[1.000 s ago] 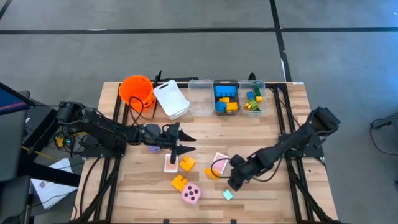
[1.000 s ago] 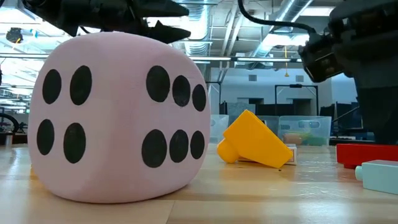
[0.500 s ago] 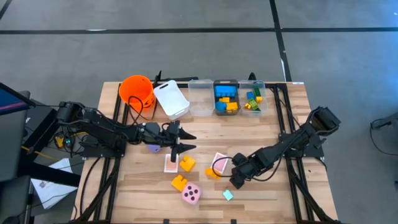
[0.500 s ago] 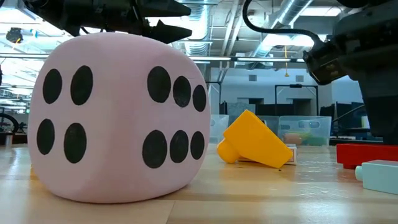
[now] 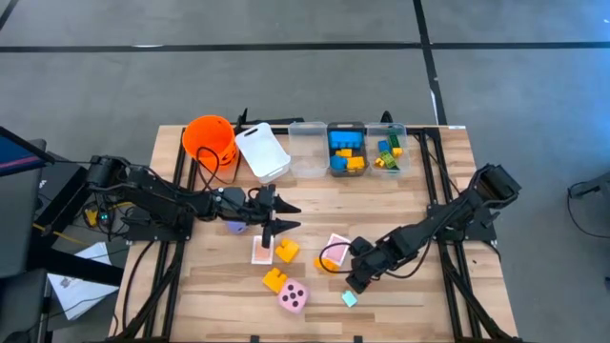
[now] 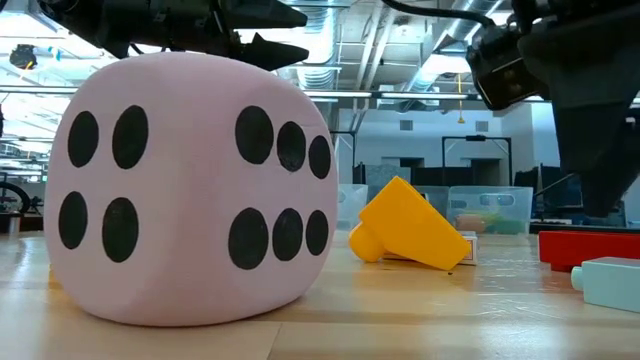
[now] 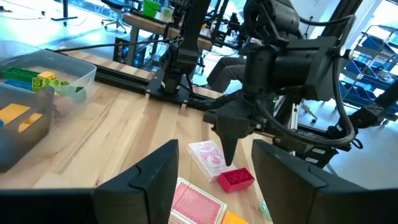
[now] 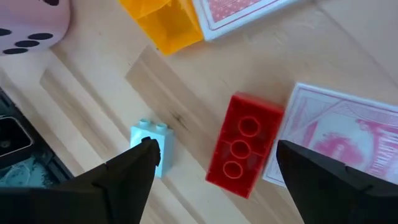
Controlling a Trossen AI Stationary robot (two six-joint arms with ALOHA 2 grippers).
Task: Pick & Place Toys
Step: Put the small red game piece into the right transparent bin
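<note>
Red brick (image 8: 244, 144) sits between the right gripper's (image 8: 214, 171) open fingers: descend square before closing; left gripper (image 5: 278, 217) idles, open, empty.

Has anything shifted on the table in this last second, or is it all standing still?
Only the right hand moved: it drifted a little toward the table's front edge and now hangs open over the red brick and the light blue brick, holding nothing. The left hand stayed open above the cards. The pink die and yellow bricks did not move.
</note>
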